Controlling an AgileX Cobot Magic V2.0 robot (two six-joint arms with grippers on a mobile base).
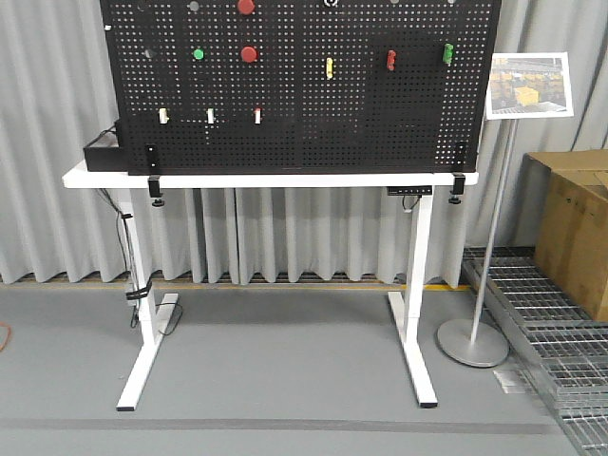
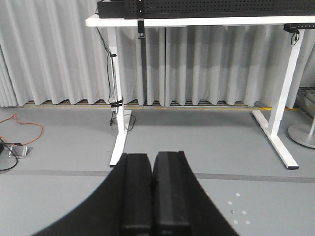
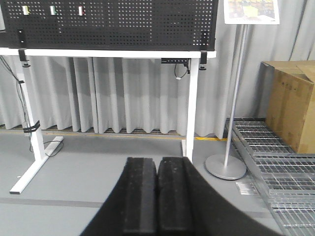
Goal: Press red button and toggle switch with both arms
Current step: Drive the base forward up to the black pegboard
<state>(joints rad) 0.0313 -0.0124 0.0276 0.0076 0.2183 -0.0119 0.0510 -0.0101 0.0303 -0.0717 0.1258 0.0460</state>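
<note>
Both closed on nothing, the left tool (image 2: 152, 196) and right tool (image 3: 157, 196) are held well back from the pegboard (image 1: 380, 123), where the red button (image 1: 249, 54), left of centre, and toggle switch (image 1: 390, 60), right of centre, are best approached squarely.

Pegboard (image 1: 380, 123): matt black perforated metal. Toggle switch (image 1: 390, 61): red plastic. Table (image 1: 145, 313): smooth white-painted metal. Curtain (image 1: 57, 228): grey pleated cloth. Carton (image 1: 575, 228): brown cardboard. Stand (image 1: 496, 218): brushed metal. Grating (image 1: 560, 342): bare metal. Left gripper (image 2: 153, 160), right gripper (image 3: 157, 162): matt black, finely grained plastic.
</note>
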